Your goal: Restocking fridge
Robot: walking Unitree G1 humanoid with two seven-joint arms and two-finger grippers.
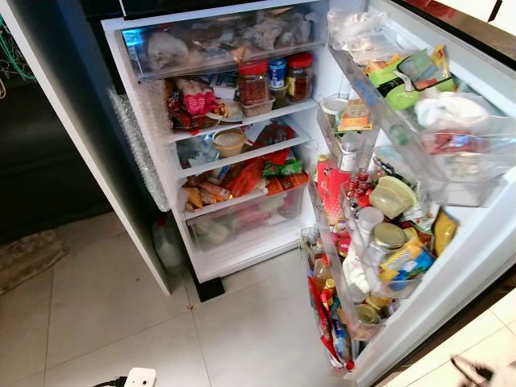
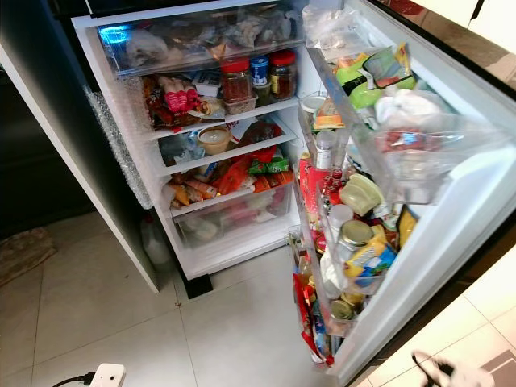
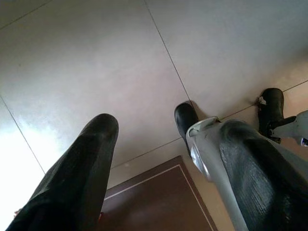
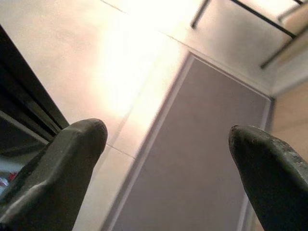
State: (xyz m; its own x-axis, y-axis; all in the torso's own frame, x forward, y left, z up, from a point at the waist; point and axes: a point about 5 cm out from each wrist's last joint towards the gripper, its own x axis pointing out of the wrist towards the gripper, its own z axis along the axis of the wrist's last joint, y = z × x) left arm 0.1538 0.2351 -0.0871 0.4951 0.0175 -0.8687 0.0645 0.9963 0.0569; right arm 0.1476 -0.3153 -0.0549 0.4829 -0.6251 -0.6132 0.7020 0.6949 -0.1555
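Note:
The fridge (image 1: 234, 121) stands open before me, its shelves packed. Red-lidded jars (image 1: 253, 81) and a blue-lidded jar (image 1: 278, 72) share the upper shelf, a tub (image 1: 230, 143) sits below, and orange and red packets (image 1: 242, 179) lie above the clear drawer (image 1: 242, 222). The open door (image 1: 476, 242) on the right carries crowded bins of jars (image 1: 387, 238), bottles and packets. My left gripper (image 3: 163, 144) hangs open over floor tiles, holding nothing. My right gripper (image 4: 168, 139) is also open and holds nothing, above a grey mat (image 4: 207, 159).
Bubble wrap (image 1: 137, 145) covers the fridge's left side wall, and a plastic bottle (image 1: 168, 246) stands on the floor beside it. A white power strip (image 1: 139, 377) lies on the tiles in front. A mat (image 1: 24, 258) lies at the left. Dark cabinets stand behind.

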